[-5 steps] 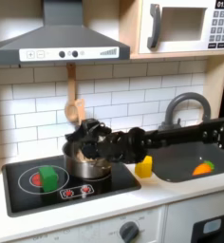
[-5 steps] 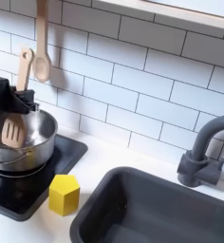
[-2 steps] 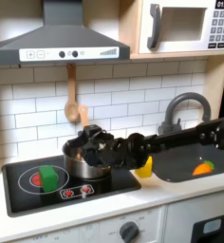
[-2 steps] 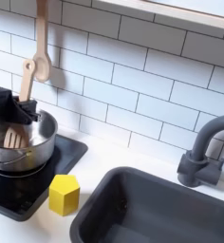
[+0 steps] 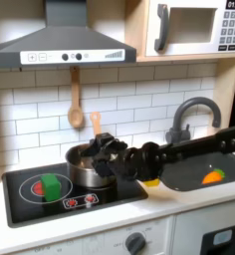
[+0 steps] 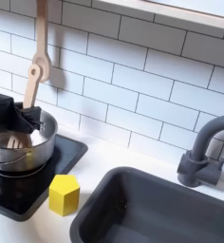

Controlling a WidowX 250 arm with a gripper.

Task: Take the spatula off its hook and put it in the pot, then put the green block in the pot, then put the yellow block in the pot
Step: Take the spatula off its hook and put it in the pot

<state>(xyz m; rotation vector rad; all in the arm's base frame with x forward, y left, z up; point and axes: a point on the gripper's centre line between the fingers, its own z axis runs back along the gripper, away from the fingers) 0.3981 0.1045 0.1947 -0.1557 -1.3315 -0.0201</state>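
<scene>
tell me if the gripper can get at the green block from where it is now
Not as it is: the green block sits uncovered on the stove burner left of the pot in the first exterior view, but the gripper is holding the wooden spatula.

Only legible text: microwave (image 5: 192, 27) clock display (image 5: 234, 5) in the first exterior view, top right corner, reads "01:30". Keypad (image 5: 229, 30) below it has buttons, markings too small to read. Second exterior view: no readable text.

Wooden spatula (image 6: 28, 87) leaning head-down in steel pot (image 6: 19, 150); green block (image 5: 52, 185) on stove, yellow block (image 6: 65, 195) beside it on worktop.
</scene>
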